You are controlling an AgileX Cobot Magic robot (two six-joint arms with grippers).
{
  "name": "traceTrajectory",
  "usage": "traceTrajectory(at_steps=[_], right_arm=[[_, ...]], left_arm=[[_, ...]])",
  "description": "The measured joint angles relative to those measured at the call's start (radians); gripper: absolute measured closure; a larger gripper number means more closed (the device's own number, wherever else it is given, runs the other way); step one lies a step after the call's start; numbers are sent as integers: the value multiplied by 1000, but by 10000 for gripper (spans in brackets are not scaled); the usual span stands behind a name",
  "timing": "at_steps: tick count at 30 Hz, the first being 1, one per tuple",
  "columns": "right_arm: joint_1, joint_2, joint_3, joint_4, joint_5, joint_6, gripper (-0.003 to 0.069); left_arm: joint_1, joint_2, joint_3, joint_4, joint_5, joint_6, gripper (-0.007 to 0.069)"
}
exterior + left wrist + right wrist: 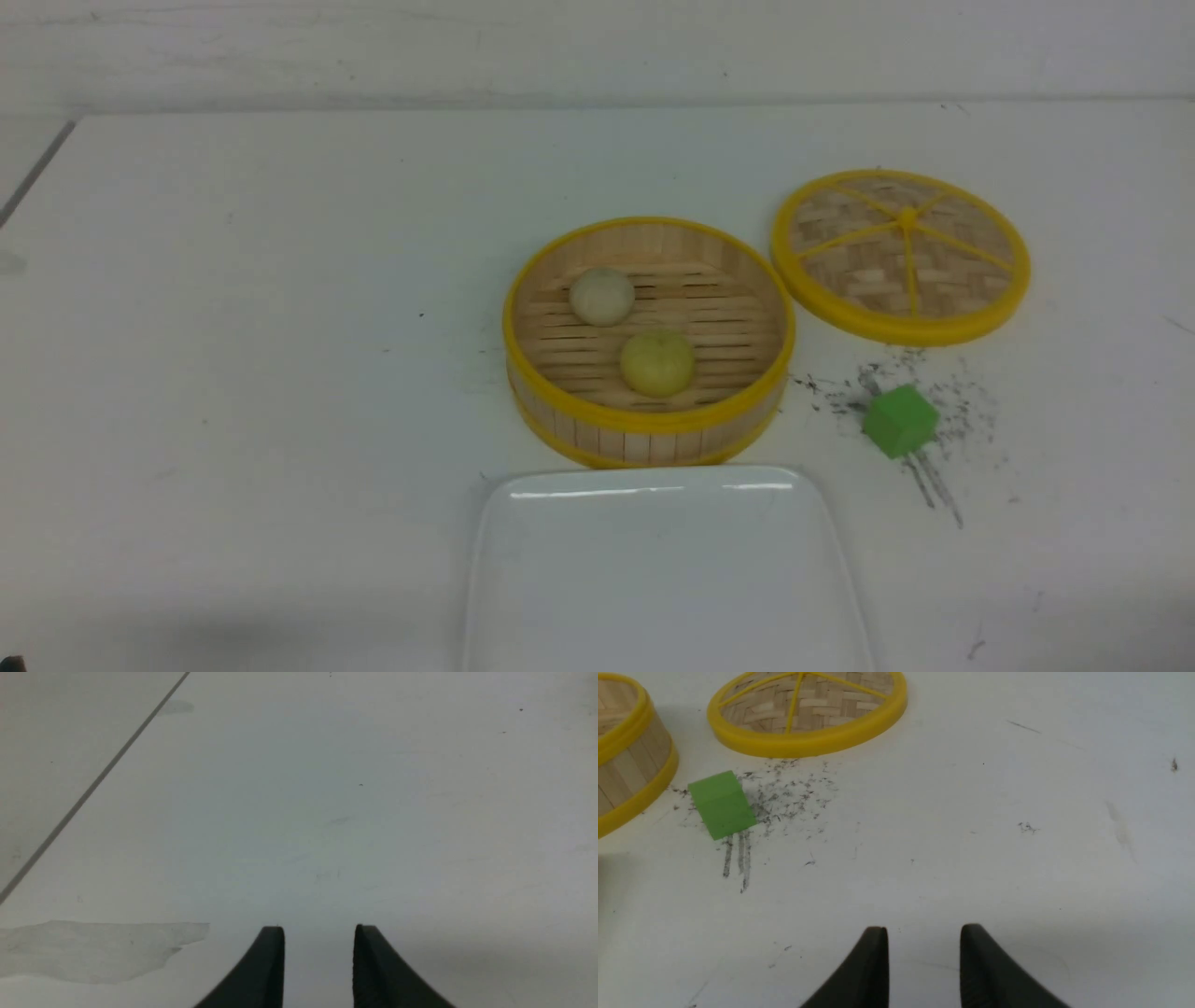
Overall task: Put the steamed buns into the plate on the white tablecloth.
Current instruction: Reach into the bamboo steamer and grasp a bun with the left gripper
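Steamed buns (602, 297) round, domes up, inside steamer (644, 439), behind plate (663, 560).

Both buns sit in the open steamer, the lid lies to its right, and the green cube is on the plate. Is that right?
Not quite. The green cube is not on the plate; it rests on the white tablecloth, right of the steamer, as the front view shows. The off-white bun and yellow bun do sit in the steamer, with the lid to its right.
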Motion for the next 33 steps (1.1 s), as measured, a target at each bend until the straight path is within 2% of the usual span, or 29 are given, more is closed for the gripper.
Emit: traceTrajectory(at_steps=[13, 15, 16, 17, 18, 21, 23, 24, 25, 28, 33], right_arm=[[0, 0, 0, 2, 0, 0, 420], [0, 0, 0, 45, -3, 28, 420], [0, 0, 0, 106, -6, 68, 420], [0, 0, 0, 106, -6, 76, 420], [0, 0, 0, 171, -9, 113, 420], [0, 0, 6, 439, -23, 295, 420], [0, 0, 6, 510, -25, 337, 420], [0, 0, 6, 523, -25, 339, 420], [0, 0, 6, 549, -26, 353, 420], [0, 0, 6, 579, -27, 359, 420], [0, 0, 6, 593, -27, 359, 421]], left_arm=[[0, 0, 0, 8, 0, 0, 384], [0, 0, 0, 2, -1, -18, 384], [0, 0, 0, -36, -10, -60, 384], [0, 0, 0, -46, -10, -69, 384], [0, 0, 0, -110, -18, -129, 384], [0, 0, 1, -488, -34, -458, 384], [0, 0, 1, -658, -33, -641, 384], [0, 0, 1, -674, -33, -641, 384], [0, 0, 1, -764, -33, -751, 384], [0, 0, 1, -841, -33, -842, 384], [0, 0, 1, -831, -51, -847, 384]])
